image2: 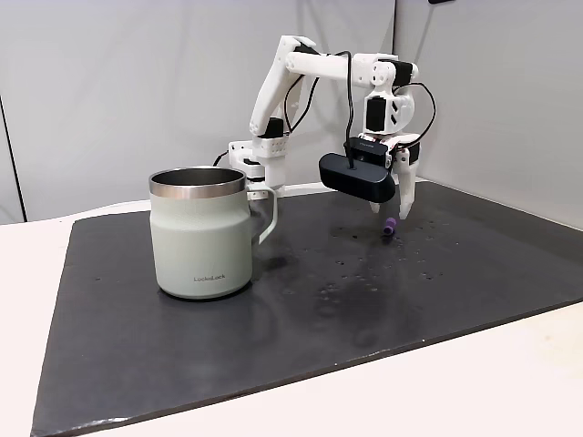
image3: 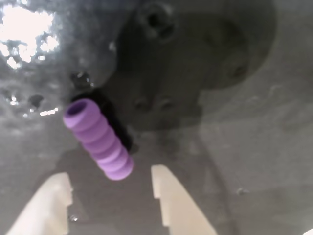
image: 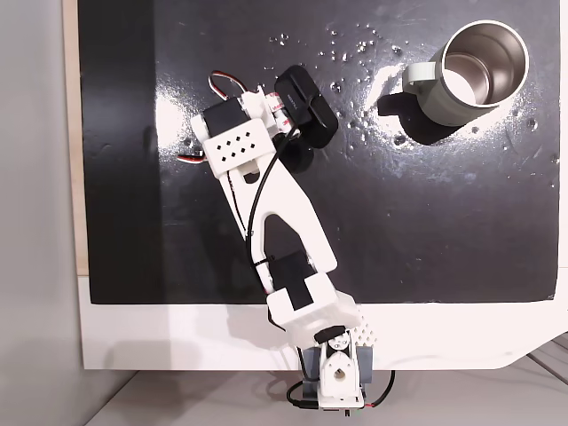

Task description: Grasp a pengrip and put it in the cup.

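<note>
Tiny, soft, bumpy pengrip [image3: 98,139] lying on mat; probably light and squishy. Open gripper [image3: 110,193] just near it. Best pinched gently across the middle.

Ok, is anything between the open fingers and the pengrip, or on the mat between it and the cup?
Nothing visible. The gripper is open just short of the pengrip, which lies bare on the black mat. The stretch of mat toward the cup holds only shiny specks.
</note>
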